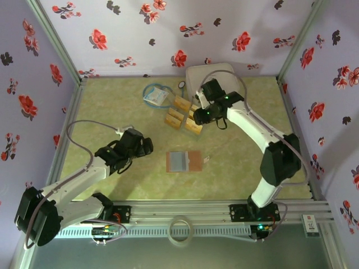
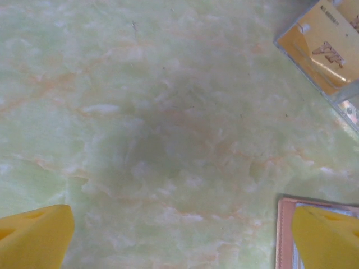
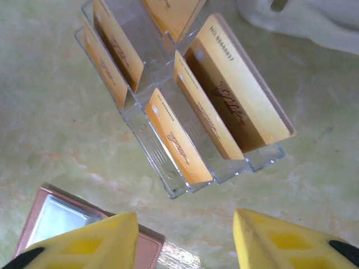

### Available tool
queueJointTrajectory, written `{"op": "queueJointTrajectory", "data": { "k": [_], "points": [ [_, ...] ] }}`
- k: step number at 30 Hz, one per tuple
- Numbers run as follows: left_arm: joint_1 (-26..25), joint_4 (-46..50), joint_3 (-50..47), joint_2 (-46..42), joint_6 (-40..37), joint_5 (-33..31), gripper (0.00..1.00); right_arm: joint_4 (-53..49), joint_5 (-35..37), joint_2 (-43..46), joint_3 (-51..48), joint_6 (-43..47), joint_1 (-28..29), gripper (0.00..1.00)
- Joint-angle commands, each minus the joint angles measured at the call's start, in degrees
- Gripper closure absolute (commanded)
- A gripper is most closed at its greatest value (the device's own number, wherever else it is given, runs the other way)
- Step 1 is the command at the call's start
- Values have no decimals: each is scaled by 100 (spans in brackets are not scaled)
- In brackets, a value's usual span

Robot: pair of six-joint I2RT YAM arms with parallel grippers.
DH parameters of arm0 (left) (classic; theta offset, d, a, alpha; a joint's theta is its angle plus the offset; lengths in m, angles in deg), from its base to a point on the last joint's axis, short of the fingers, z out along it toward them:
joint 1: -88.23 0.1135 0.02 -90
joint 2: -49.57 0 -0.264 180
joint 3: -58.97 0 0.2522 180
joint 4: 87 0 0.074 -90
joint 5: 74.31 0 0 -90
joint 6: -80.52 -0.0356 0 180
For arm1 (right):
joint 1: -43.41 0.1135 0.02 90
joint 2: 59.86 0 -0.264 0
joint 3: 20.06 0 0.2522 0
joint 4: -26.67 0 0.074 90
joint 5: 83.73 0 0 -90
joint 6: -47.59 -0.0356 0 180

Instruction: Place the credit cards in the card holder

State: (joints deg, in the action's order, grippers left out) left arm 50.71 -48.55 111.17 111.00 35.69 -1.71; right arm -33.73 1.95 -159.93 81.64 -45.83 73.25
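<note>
Several golden-tan credit cards [image 3: 241,101] stand on edge in the slots of a clear plastic rack [image 3: 162,162] at the back middle of the table [image 1: 182,115]. The card holder [image 1: 184,161] lies open and flat at mid-table, grey-blue half on the left and reddish-brown half on the right. My right gripper [image 3: 185,241] hovers just in front of the rack [image 1: 197,116], open, with bare table between its yellow fingers. One corner of the card holder [image 3: 56,213] lies under its left finger. My left gripper [image 2: 182,241] is wide open over bare table [image 1: 143,147], left of the card holder's edge [image 2: 283,235].
A large white rounded case [image 1: 210,75] sits behind the rack, close to the right arm. A blue-white packet [image 1: 157,95] and a small round object [image 1: 181,85] lie at the back. Flowered walls close in three sides. A tape roll [image 1: 180,230] rests on the front rail.
</note>
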Motion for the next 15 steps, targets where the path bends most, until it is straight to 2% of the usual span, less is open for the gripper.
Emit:
{"op": "queueJointTrajectory", "data": {
  "k": [1, 6, 15],
  "points": [
    [113, 85, 166, 134, -269, 378, 0, -430, 201, -328, 287, 217, 127, 58],
    [138, -211, -9, 149, -369, 563, 0, -532, 733, -798, 609, 397, 325, 64],
    [210, -411, -173, 176, -429, 694, 0, -750, 1488, -1506, 1225, 752, 571, 67]
  ]
}}
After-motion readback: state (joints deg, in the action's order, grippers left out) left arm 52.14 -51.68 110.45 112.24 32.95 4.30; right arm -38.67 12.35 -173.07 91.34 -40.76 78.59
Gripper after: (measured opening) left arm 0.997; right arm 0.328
